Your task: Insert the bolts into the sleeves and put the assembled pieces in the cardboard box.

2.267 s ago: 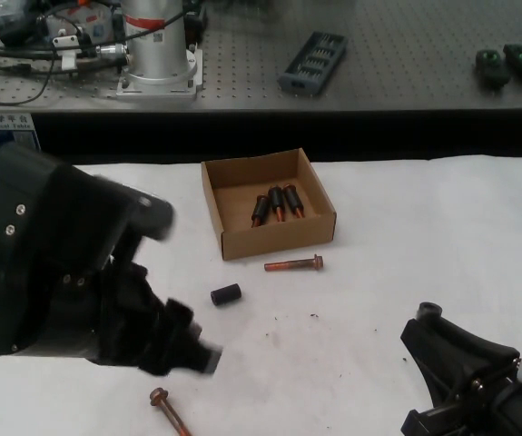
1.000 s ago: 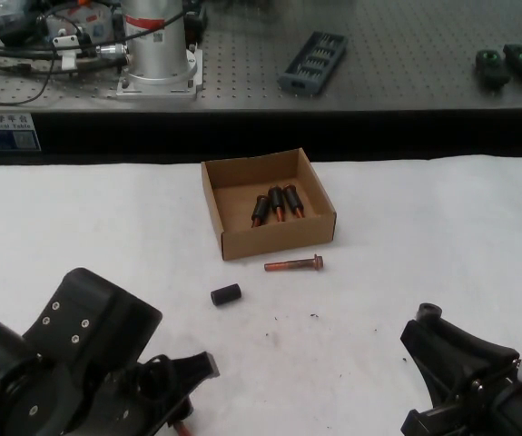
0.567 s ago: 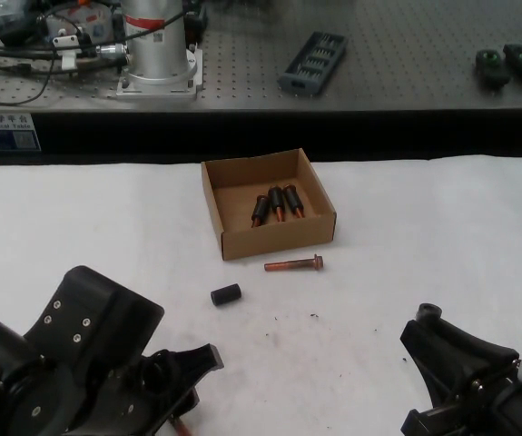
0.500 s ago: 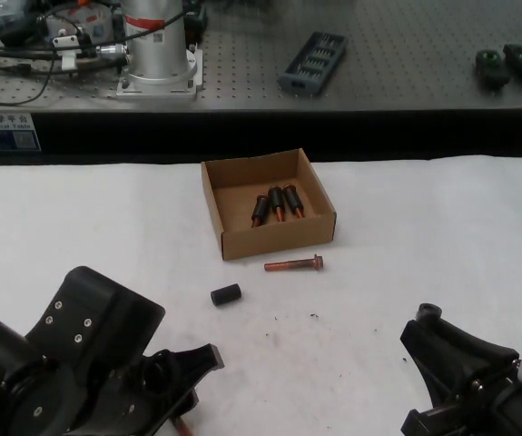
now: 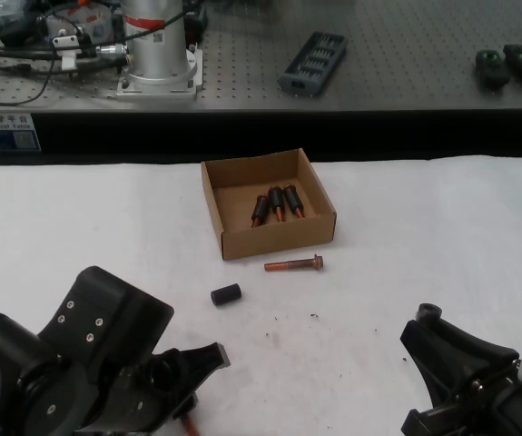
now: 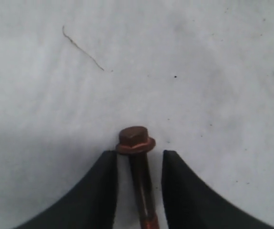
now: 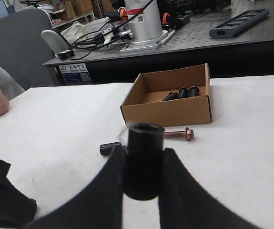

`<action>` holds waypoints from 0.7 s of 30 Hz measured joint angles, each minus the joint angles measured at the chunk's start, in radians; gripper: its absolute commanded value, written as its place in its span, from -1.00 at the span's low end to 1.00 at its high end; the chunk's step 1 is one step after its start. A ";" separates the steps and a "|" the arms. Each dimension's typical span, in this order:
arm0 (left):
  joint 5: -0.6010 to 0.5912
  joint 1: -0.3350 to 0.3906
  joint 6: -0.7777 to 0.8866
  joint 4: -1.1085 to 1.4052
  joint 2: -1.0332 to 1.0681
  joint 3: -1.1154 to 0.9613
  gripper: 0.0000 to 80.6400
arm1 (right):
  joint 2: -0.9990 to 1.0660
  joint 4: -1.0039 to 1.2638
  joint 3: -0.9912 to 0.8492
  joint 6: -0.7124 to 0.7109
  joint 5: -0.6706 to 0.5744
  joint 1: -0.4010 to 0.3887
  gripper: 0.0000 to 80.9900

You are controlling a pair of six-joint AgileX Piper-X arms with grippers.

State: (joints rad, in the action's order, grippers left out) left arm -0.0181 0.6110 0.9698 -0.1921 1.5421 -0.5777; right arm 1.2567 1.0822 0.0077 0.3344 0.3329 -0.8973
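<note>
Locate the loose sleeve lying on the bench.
In the high view, the loose sleeve lies on the bench, in front of the left corner of the cardboard box, left of the loose bolt.

Copper-brown bolt (image 5: 294,264), black sleeve (image 5: 227,295) are standing out on white cloth (image 5: 442,236).
Cardboard box (image 5: 279,238) is showing plain brown; bench (image 5: 406,64), dotted grey.

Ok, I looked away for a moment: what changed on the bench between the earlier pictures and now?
The left arm swung down to the near left corner; the left pincer now straddles the copper-coloured hex-head bolt there, not yet closed. Unchanged: the right pincer clamped on a black cylindrical sleeve, the brown cardboard box with three assembled pieces, the loose copper bolt and loose black sleeve before it.
</note>
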 measured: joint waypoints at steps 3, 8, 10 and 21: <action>0.003 0.000 -0.008 0.009 0.006 0.000 -0.99 | 0.000 0.000 0.000 0.000 0.000 0.000 -0.86; 0.000 0.000 -0.035 0.011 0.006 0.000 -0.98 | 0.000 0.000 0.000 0.000 0.000 0.000 -0.86; 0.000 0.000 -0.043 0.015 0.006 0.000 -0.98 | 0.000 0.000 0.000 0.000 0.000 0.000 -0.86; -0.031 0.003 -0.229 0.023 -0.033 -0.014 -0.98 | 0.000 0.000 0.000 0.000 0.000 0.000 -0.86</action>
State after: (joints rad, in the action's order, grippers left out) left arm -0.0494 0.6140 0.7412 -0.1689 1.5090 -0.5921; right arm 1.2567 1.0822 0.0077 0.3344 0.3329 -0.8973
